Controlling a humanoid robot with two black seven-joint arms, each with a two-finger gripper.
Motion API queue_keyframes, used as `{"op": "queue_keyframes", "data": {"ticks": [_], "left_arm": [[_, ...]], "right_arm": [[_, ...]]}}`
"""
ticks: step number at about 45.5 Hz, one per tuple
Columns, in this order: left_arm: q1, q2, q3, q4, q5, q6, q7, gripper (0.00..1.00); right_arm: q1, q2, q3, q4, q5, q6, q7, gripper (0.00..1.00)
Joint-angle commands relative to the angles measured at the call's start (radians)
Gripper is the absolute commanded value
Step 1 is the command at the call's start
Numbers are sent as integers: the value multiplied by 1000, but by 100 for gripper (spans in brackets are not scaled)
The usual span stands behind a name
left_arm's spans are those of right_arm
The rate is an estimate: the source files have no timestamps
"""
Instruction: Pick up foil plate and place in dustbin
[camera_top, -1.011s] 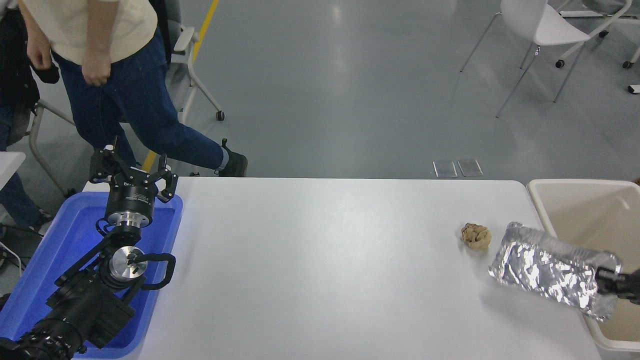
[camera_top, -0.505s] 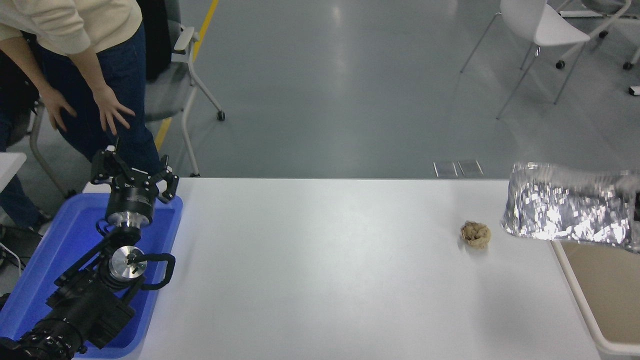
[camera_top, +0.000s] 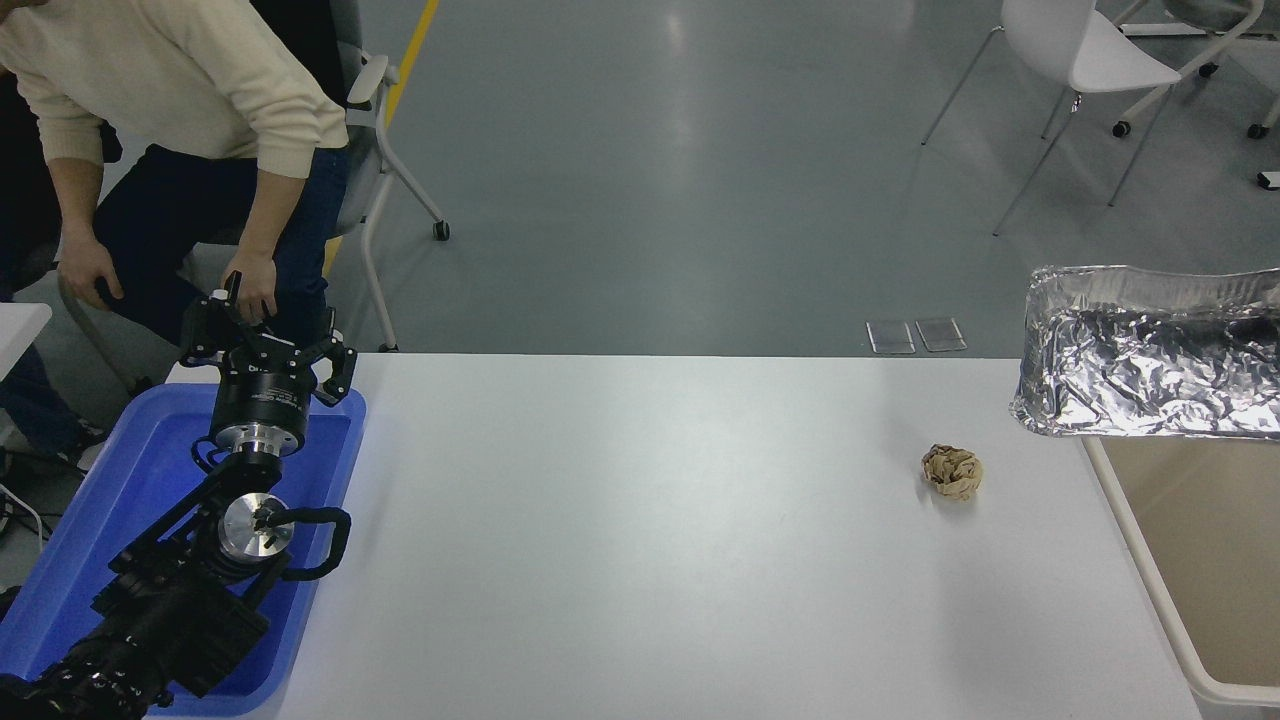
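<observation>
Your left end effector (camera_top: 268, 335) sits parked above the blue tray (camera_top: 120, 500) at the bench's (camera_top: 640, 560) lower left, fingers spread wide and holding nothing. Your right end effector lies beyond the right edge of the frame, so you cannot tell its state. The foil plate (camera_top: 1150, 365) hangs in the air, tilted with its hollow side toward the camera, above the far end of the dustbin (camera_top: 1150, 590); presumably it is gripped off-frame. A crumpled paper ball (camera_top: 951, 471) rests on the bench near the dustbin.

Shiny silver crinkled foil plate (camera_top: 1150, 365), cream-beige dustbin (camera_top: 1150, 590), tan crumpled paper ball (camera_top: 951, 471), white table (camera_top: 650, 540), blue tray (camera_top: 120, 500), black left gripper (camera_top: 268, 340).
</observation>
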Motion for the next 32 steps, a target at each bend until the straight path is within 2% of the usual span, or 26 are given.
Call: {"op": "queue_keyframes", "data": {"ticks": [1,9,12,17,23,32], "left_arm": [[0,1,-1,0,0,0,0,99],[0,-1,-1,0,0,0,0,99],[0,-1,-1,0,-2,0,0,99],[0,-1,-3,0,-2,0,-2,99],[0,-1,-3,0,-2,0,-2,99],[0,-1,-3,0,-2,0,-2,99]], "right_arm": [[-46,-77,-24,-120,-58,0,-1,0],[-308,-200,68,-444,-102,-2,16,0],[-510,-284,218,-599,-101,-6,23,0],[-828,-310,489,-783,-95,-12,28,0],[-1256,-275,885,-1009,-84,-22,28,0],[-1745,-39,1378,-1371,-63,-46,19,0]]}}
